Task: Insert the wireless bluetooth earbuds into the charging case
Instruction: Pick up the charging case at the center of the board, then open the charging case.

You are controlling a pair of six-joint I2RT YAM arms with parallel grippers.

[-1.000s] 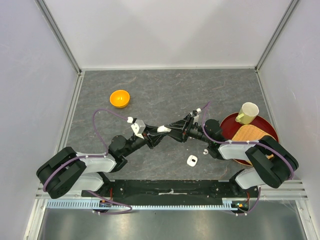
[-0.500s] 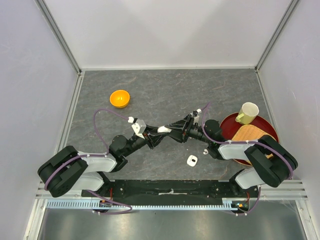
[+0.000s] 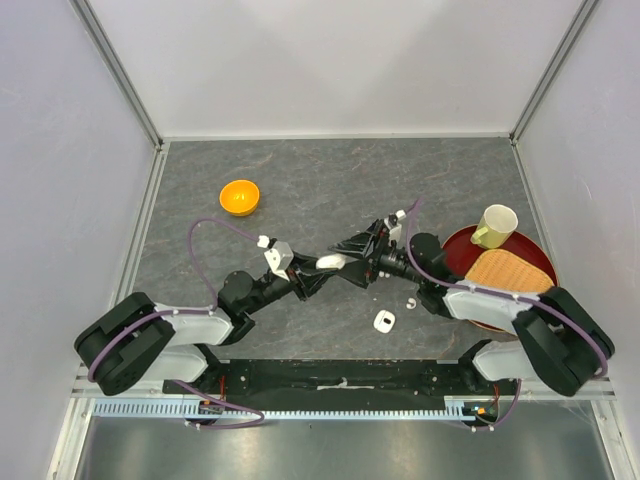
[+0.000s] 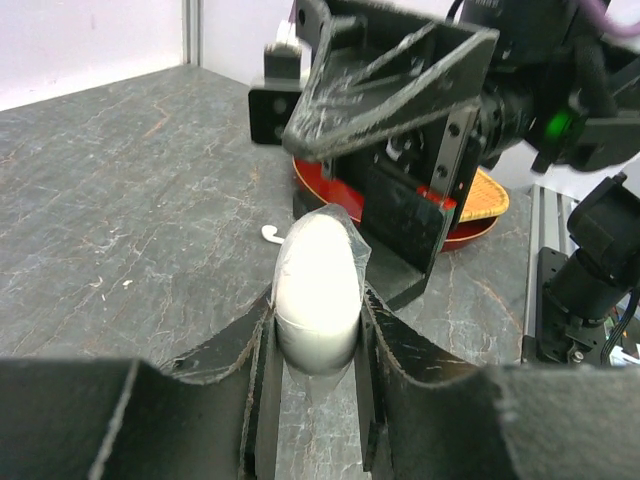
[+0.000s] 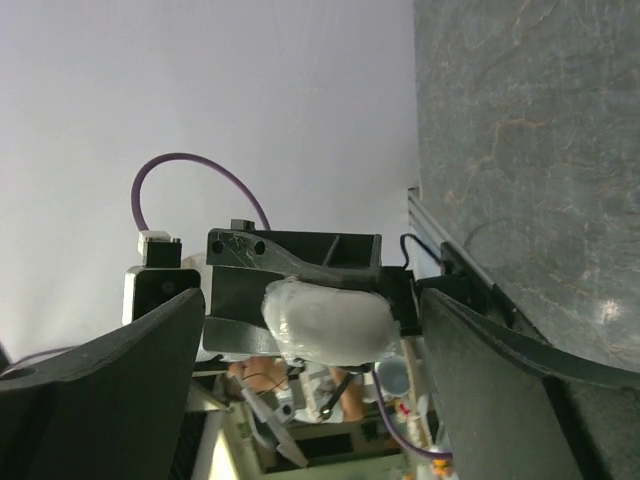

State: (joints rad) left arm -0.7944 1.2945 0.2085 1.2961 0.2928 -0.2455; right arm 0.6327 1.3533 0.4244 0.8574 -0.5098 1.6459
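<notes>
The right end effector (image 3: 358, 250) has just sprung wide. A second ago its jaws stood about half closed against the charging case (image 4: 318, 275); now the right wrist view shows its two fingers spread far apart, gripping nothing, with the case out ahead of the gap between them. The left end effector (image 4: 316, 320) stays clamped on the lower part of that white, egg-shaped case, holding it above the bench (image 3: 330, 170) with the rounded end pointing at the right one. The case is therefore carried by the left side alone, and the right arm looks free to fetch an earbud. No open lid shows on the held case, so whether it is ready to take one cannot be told. One tiny white earbud (image 3: 410, 301) lies on the bench just beside the right arm, and a second small white case (image 3: 384, 321) sits nearer the bases. Further out are the red tray (image 3: 450, 245) with its cup (image 3: 495, 225) and the orange bowl (image 3: 239, 196).
</notes>
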